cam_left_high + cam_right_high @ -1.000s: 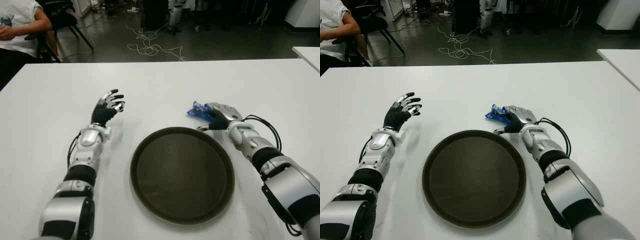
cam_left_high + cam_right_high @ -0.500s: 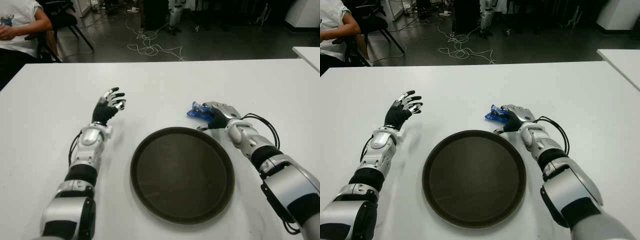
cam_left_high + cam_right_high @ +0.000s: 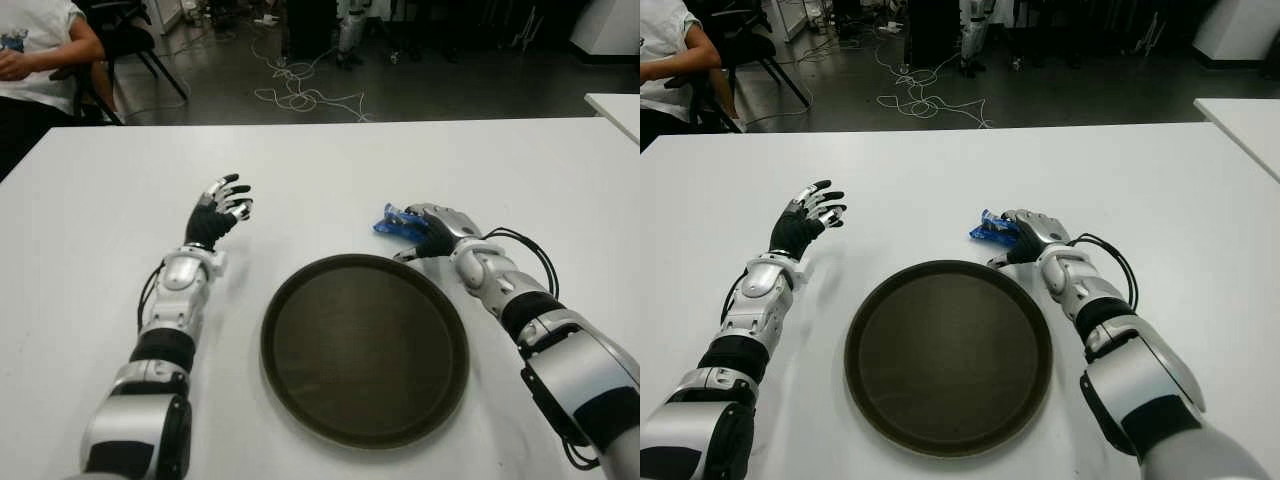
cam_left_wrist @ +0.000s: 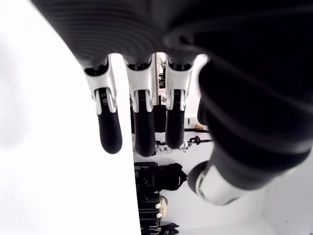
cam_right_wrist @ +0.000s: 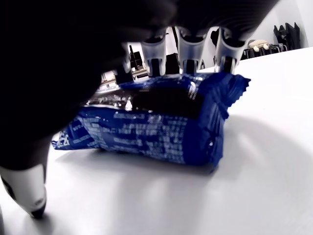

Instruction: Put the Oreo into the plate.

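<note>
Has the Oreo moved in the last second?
No. The Oreo sits at the same spot just beyond the plate rim, on the table, with the right hand over it.

Even overhead light — the white table [image 3: 320,160] is bright, shadows soft. Background floor is dim. Wrist views are blown out and blurred up close — near-black silhouettes.

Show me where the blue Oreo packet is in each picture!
Left eye view: Oreo packet on the white table, just beyond the plate, under the right hand.
Right eye view: same spot.
Left wrist view: not in it.
Right wrist view: centre, fingers on top.
Shared landmark: the right hand.
</note>
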Available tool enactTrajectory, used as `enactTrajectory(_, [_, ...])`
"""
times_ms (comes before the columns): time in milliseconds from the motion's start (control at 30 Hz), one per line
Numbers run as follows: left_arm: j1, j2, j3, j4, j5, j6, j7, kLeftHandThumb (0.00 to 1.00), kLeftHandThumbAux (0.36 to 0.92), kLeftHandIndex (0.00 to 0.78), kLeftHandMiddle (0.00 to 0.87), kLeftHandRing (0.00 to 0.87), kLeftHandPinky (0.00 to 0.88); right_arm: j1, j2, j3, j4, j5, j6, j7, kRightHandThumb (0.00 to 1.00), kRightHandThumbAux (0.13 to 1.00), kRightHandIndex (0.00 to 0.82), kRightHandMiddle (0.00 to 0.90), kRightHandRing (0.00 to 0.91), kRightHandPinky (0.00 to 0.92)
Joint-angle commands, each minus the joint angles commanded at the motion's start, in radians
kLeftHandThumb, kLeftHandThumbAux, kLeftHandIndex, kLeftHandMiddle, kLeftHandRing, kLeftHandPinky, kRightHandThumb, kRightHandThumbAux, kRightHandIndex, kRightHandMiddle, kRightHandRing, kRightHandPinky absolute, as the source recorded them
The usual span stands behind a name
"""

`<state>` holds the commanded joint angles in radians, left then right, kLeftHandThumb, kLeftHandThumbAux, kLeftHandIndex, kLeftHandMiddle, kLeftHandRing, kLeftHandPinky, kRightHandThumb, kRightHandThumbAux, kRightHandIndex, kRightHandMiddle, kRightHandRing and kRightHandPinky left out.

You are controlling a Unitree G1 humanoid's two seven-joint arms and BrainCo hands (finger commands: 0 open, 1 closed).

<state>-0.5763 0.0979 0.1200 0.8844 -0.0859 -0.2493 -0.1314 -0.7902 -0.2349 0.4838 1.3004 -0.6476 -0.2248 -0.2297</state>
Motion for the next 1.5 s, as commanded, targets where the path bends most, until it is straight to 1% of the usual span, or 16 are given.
enactTrajectory(167, [0.001, -0.001, 0.001, -0.001, 0.000, -0.001, 0.004, 0.208, 0.812, 0.177, 0.258, 0.266, 0.329, 0.003, 0.005, -0.010, 0.002, 0.007, 0.007, -0.031, 0.000, 0.647, 0.377, 0.294, 0.279, 0.250])
enactTrajectory(233, [0.002, -0.002, 0.003, -0.002, -0.001, -0.001, 0.003, 0.209, 0.811, 0.178, 0.258, 0.266, 0.328, 0.006, 0.007, -0.018, 0.001, 0.012, 0.007, -0.053, 0.000, 0.682, 0.413, 0.327, 0.311, 0.291])
enactTrajectory(267, [0.002, -0.002, 0.003, -0.001, -0.002, -0.001, 0.003, 0.216, 0.809, 0.180, 0.259, 0.267, 0.330, 0.008, 0.008, -0.022, 0.000, 0.013, 0.007, -0.065, 0.050, 0.715, 0.454, 0.387, 0.371, 0.358])
enactTrajectory(300, [0.001, -0.003, 0.005, 0.000, -0.003, -0.001, 0.002, 0.221, 0.807, 0.181, 0.259, 0.268, 0.332, 0.009, 0.008, -0.026, 0.000, 0.015, 0.006, -0.078, 0.086, 0.735, 0.480, 0.426, 0.409, 0.401])
enactTrajectory(367, [-0.001, -0.004, 0.006, 0.002, -0.005, -0.001, 0.002, 0.225, 0.801, 0.180, 0.258, 0.267, 0.330, 0.011, 0.008, -0.030, 0.000, 0.017, 0.004, -0.095, 0.149, 0.755, 0.512, 0.482, 0.465, 0.453])
enactTrajectory(400, [-0.001, -0.004, 0.007, 0.003, -0.005, -0.001, 0.002, 0.226, 0.797, 0.178, 0.257, 0.267, 0.329, 0.011, 0.008, -0.031, 0.001, 0.018, 0.003, -0.100, 0.340, 0.745, 0.482, 0.509, 0.492, 0.474])
enactTrajectory(433, [-0.001, -0.004, 0.008, 0.003, -0.005, 0.000, 0.001, 0.227, 0.796, 0.178, 0.257, 0.267, 0.329, 0.012, 0.008, -0.032, 0.002, 0.018, 0.001, -0.108, 0.409, 0.741, 0.472, 0.519, 0.501, 0.481])
enactTrajectory(467, [-0.002, -0.004, 0.008, 0.002, -0.006, 0.001, 0.001, 0.228, 0.796, 0.175, 0.254, 0.266, 0.331, 0.012, 0.008, -0.032, 0.002, 0.018, -0.001, -0.114, 0.509, 0.736, 0.457, 0.545, 0.526, 0.499])
enactTrajectory(533, [-0.002, -0.004, 0.009, 0.002, -0.006, 0.001, 0.000, 0.229, 0.797, 0.173, 0.252, 0.264, 0.333, 0.013, 0.008, -0.031, 0.003, 0.018, -0.002, -0.120, 0.614, 0.730, 0.441, 0.573, 0.553, 0.517])
enactTrajectory(600, [-0.001, -0.003, 0.010, 0.001, -0.006, 0.002, -0.002, 0.230, 0.796, 0.171, 0.250, 0.265, 0.335, 0.012, 0.008, -0.029, 0.006, 0.017, -0.001, -0.125, 0.650, 0.728, 0.436, 0.588, 0.569, 0.530])
enactTrajectory(667, [-0.002, -0.004, 0.013, 0.002, -0.012, 0.004, -0.007, 0.242, 0.794, 0.168, 0.250, 0.270, 0.344, 0.011, 0.008, -0.026, 0.008, 0.014, 0.000, -0.128, 0.669, 0.727, 0.434, 0.609, 0.591, 0.552])
enactTrajectory(800, [-0.002, -0.005, 0.017, 0.000, -0.015, 0.010, -0.013, 0.248, 0.785, 0.168, 0.251, 0.266, 0.326, 0.011, 0.010, -0.025, 0.010, 0.014, 0.004, -0.130, 0.686, 0.727, 0.432, 0.663, 0.653, 0.615])
enactTrajectory(1000, [-0.001, 0.000, 0.013, 0.000, -0.003, 0.009, -0.008, 0.244, 0.796, 0.182, 0.262, 0.269, 0.329, 0.018, 0.013, -0.037, 0.006, 0.026, -0.010, -0.144, 0.690, 0.728, 0.433, 0.698, 0.690, 0.647])
enactTrajectory(1133, [0.002, -0.001, 0.014, -0.004, -0.004, 0.006, -0.008, 0.255, 0.799, 0.184, 0.264, 0.275, 0.337, 0.020, 0.015, -0.044, 0.005, 0.035, -0.015, -0.151, 0.691, 0.729, 0.433, 0.706, 0.698, 0.655])
enactTrajectory(1300, [0.008, -0.003, 0.014, -0.014, -0.003, 0.003, -0.004, 0.238, 0.793, 0.177, 0.262, 0.272, 0.331, 0.024, 0.018, -0.057, 0.003, 0.048, -0.020, -0.163, 0.691, 0.729, 0.434, 0.712, 0.705, 0.659])
enactTrajectory(1500, [0.012, -0.003, 0.012, -0.022, -0.001, 0.001, -0.004, 0.236, 0.806, 0.175, 0.262, 0.272, 0.336, 0.026, 0.020, -0.068, 0.001, 0.052, -0.023, -0.171, 0.692, 0.729, 0.434, 0.710, 0.703, 0.659])
